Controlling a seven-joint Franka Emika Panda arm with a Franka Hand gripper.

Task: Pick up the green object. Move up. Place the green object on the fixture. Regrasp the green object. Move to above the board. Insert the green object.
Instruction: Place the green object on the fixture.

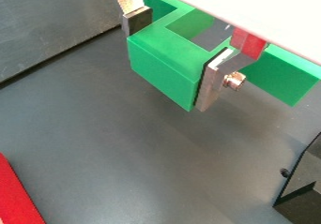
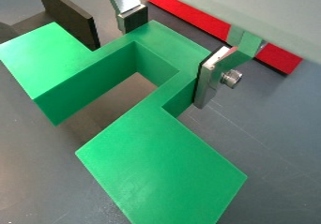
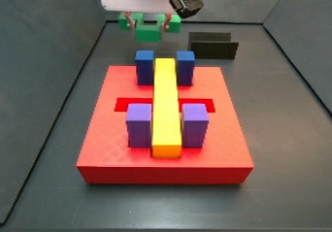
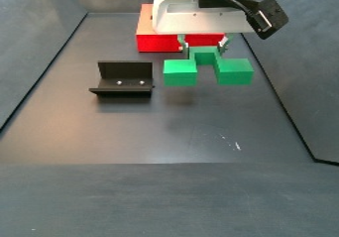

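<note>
Above dark floor, gripper (image 2: pixel 175 54) fingers (image 2: pixel 216 76) clench the green object (image 2: pixel 126 106) between them.

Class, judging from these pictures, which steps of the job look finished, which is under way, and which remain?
Done: the gripper is shut on the bright green blocky plastic piece, lifted off the floor, shadow beneath. In hand: carrying it. Left: the small black L-shaped fixture stands empty, so placing, regrasping, and inserting into the large red slotted board remain.

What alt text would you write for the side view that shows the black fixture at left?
The gripper holds the green object above the dark floor, in front of the red board. The black fixture stands apart, empty.
</note>
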